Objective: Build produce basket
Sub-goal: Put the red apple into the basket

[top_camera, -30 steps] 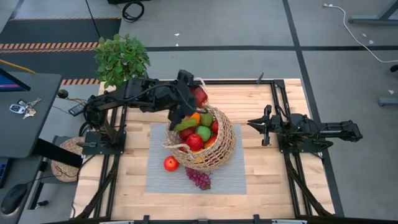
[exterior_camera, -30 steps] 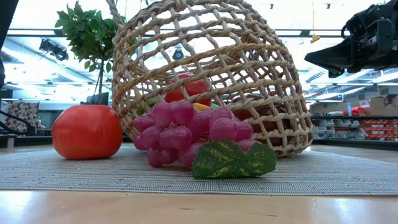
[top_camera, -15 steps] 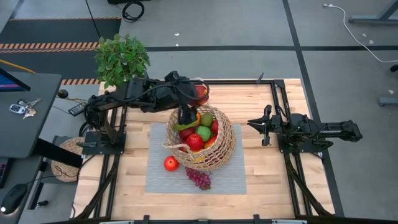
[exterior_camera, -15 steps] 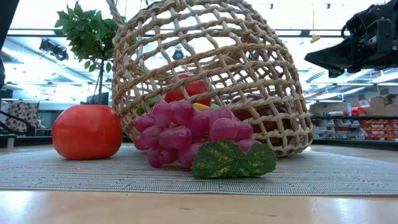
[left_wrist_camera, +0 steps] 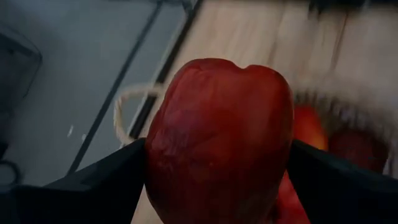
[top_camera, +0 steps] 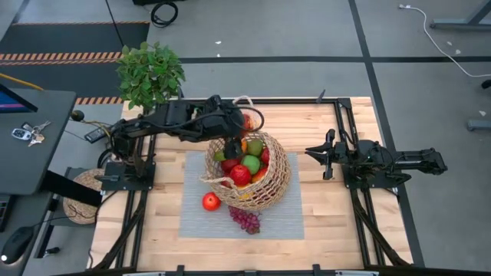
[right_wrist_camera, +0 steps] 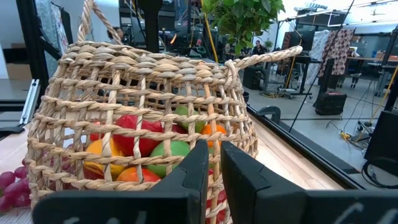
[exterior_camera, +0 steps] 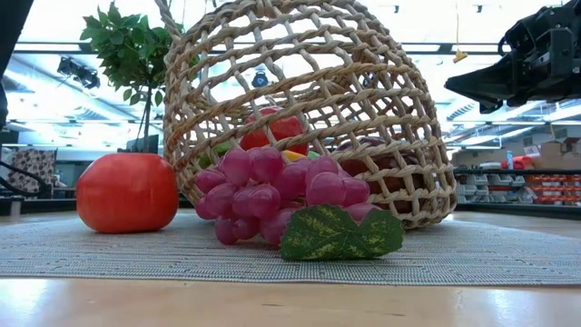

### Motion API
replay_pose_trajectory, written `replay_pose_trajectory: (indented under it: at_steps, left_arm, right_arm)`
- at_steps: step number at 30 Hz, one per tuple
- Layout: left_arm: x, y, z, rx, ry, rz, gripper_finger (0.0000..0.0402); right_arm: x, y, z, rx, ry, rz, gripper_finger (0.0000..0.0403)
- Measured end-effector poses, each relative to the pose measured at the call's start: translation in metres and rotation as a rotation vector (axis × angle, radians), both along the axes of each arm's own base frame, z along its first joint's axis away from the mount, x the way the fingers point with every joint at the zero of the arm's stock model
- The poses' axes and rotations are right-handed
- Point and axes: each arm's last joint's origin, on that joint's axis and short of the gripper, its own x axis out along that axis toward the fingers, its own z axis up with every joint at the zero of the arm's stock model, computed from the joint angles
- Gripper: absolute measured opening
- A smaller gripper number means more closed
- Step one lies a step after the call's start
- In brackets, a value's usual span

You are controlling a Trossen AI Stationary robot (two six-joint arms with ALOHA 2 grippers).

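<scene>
- High view: our left gripper (top_camera: 239, 123) holds a red apple (top_camera: 247, 119) at the far rim of the basket (top_camera: 270, 192). A second ago this arm was slightly higher; now it has come down a little, the apple clamped the whole way. The basket sits on a grey mat (top_camera: 288, 218) at the table's middle, already heaped with produce. A tomato-red fruit (top_camera: 211, 202) and purple grapes (top_camera: 245, 220) lie outside it on the mat. Our right gripper (top_camera: 325, 156) waits well off to the right; the potted plant (top_camera: 150, 71) stands at the far left corner.
- Low view: nothing has shifted here. The basket tilts, with the grapes (exterior_camera: 272, 193) touching its near side and the red fruit (exterior_camera: 127, 192) just beside it.
- Left wrist view: the apple (left_wrist_camera: 217, 140) fills the picture, pinched between both dark fingers (left_wrist_camera: 93, 186), with the basket handle loop (left_wrist_camera: 127, 106) behind it.
- Right wrist view: our idle fingers (right_wrist_camera: 196, 171) stand narrowly parted, nothing between them, facing the basket (right_wrist_camera: 74, 74).
- Our judgement: the apple is not yet released, so we seem to be seeking a better drop spot; two pieces remain outside.
</scene>
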Motion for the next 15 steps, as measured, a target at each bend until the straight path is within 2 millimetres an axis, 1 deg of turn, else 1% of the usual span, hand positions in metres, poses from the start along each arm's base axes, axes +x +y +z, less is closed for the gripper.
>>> replay_pose_trajectory:
  at_steps: [2, 6, 11, 15]
  left_arm:
    - [-0.002, 0.0, -0.006, -0.009, 0.077, -0.018, 0.0353]
    - [-0.002, -0.001, -0.016, -0.058, 0.16, -0.02, 0.0353]
    - [0.01, -0.005, -0.028, -0.157, 0.185, -0.053, 0.0353]
    - [0.021, -0.004, -0.041, -0.226, 0.232, -0.078, 0.0353]
  right_arm:
    - [0.0, 0.0, 0.0, 0.0, 0.0, 0.0, 0.005]
    - [0.0, 0.0, 0.0, 0.0, 0.0, 0.0, 0.005]
    - [0.0, 0.0, 0.0, 0.0, 0.001, -0.001, 0.005]
    - [0.0, 0.0, 0.0, 0.0, 0.0, 0.0, 0.005]
